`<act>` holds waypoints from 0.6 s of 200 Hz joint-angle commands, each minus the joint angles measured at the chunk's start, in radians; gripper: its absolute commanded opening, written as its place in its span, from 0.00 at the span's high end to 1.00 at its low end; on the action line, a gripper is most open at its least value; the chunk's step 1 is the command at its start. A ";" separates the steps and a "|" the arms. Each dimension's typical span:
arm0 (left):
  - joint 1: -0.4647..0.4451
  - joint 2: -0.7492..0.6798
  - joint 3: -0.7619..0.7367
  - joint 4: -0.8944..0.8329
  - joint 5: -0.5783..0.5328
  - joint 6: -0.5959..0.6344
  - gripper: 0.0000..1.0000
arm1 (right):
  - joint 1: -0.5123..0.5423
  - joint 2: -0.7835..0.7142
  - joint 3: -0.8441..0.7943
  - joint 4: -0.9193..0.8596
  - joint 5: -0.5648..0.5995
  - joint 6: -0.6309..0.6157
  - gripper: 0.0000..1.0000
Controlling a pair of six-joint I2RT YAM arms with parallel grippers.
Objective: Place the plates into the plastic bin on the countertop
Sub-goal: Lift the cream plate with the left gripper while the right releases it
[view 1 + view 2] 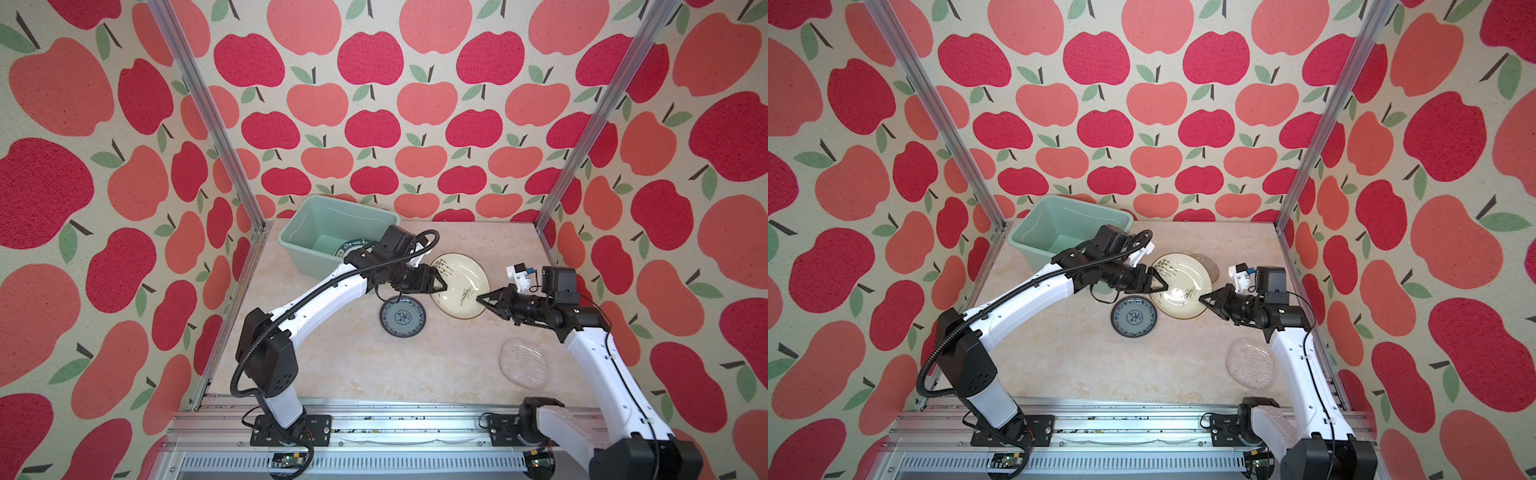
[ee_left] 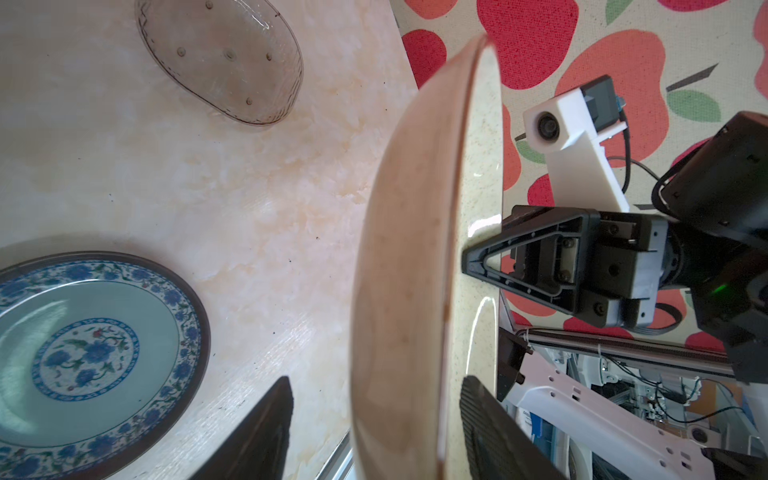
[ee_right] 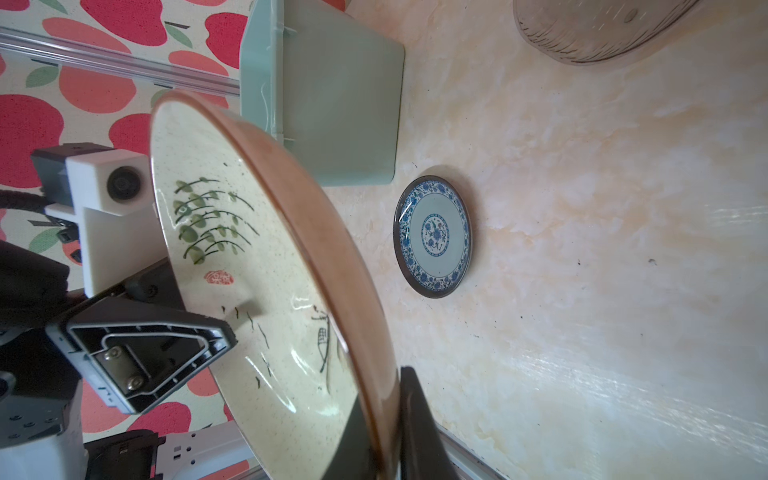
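Observation:
A cream plate with a bamboo drawing [image 1: 459, 286] [image 1: 1179, 286] hangs tilted above the countertop [image 1: 332, 353]. My right gripper [image 1: 482, 300] [image 3: 386, 386] is shut on its right rim. My left gripper [image 1: 442, 286] [image 2: 376, 382] straddles the opposite rim, open, with a gap showing on both sides of the plate [image 2: 399, 291]. A teal patterned plate [image 1: 402, 316] [image 3: 434, 237] lies flat just in front of the left gripper. The mint-green plastic bin [image 1: 332, 220] [image 1: 1059, 224] stands at the back left. A white plate with a green lettered rim [image 1: 353, 247] lies inside it, partly hidden by the left arm.
A clear textured glass plate [image 1: 524, 363] [image 1: 1250, 363] lies at the front right beside the right arm. A smoky glass plate [image 1: 1210, 266] [image 2: 220, 58] sits behind the lifted plate. Aluminium rails edge the countertop, with apple-patterned walls on three sides.

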 commanded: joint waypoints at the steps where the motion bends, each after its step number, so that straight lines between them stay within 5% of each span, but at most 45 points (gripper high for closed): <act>1: -0.023 -0.007 0.011 0.086 -0.013 -0.048 0.41 | 0.021 -0.032 0.034 0.064 -0.048 0.019 1.00; 44: -0.043 0.015 0.039 0.027 -0.041 -0.076 0.62 | 0.039 -0.053 0.031 0.064 0.004 0.006 1.00; 120: -0.044 0.014 0.038 0.002 -0.057 -0.093 0.81 | 0.058 -0.061 0.029 0.059 0.039 -0.028 1.00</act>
